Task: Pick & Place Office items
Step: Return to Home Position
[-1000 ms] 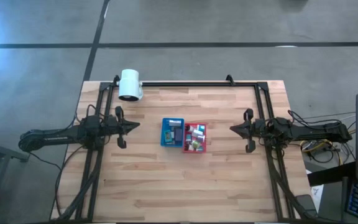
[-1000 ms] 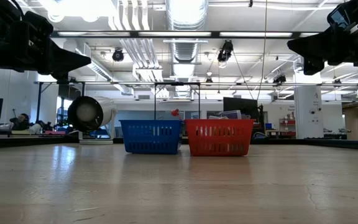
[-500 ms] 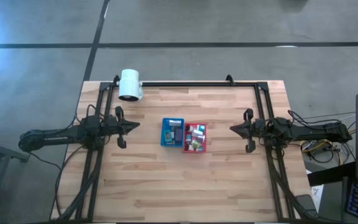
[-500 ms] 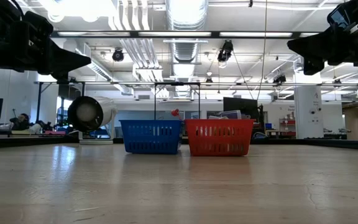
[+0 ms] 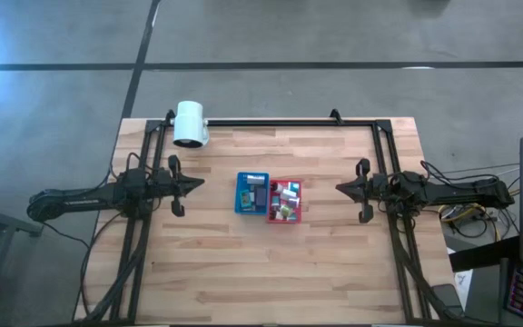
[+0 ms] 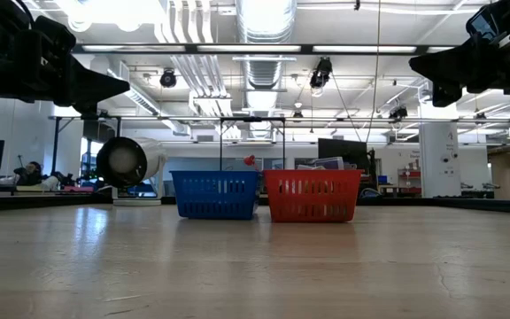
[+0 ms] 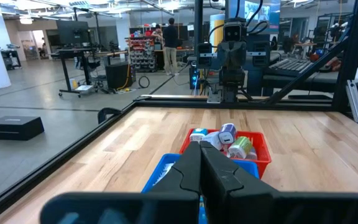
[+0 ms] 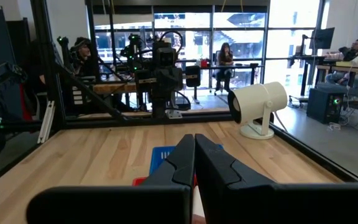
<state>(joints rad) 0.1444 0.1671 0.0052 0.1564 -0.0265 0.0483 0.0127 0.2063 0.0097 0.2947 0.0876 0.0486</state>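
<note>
Overhead, my left tool (image 5: 198,183) and my right tool (image 5: 340,188) point at each other from the left and right sides of the wooden tabletop (image 5: 271,263). Each is well apart from the two bins that stand side by side at the middle. Both tools carry nothing. In the left wrist view my two dark fingers (image 7: 190,165) lie pressed together, and in the right wrist view the fingers (image 8: 182,155) meet in the same way.

The office items (image 5: 286,202) lie inside the bins. The blue bin (image 5: 238,194), on the left of the pair, holds a few pieces, one dark and one pale. The red bin (image 5: 299,205), just beside it on the right, holds a heap of small white, green and dark pieces. Seen past my left tool, white and green pieces rise above the red bin's rim.

Looking level across the tabletop, my two arms hang high above the wood, the left arm (image 6: 51,75) at one upper corner and the right arm (image 6: 476,53) at the other. The bins stand on the surface between them, with their mesh walls facing the camera.

A white lamp head (image 5: 190,123) sits near the far left corner of the tabletop, well apart from the bins. In the room beyond the tabletop, a person (image 8: 224,56) sits at a desk by the windows.
</note>
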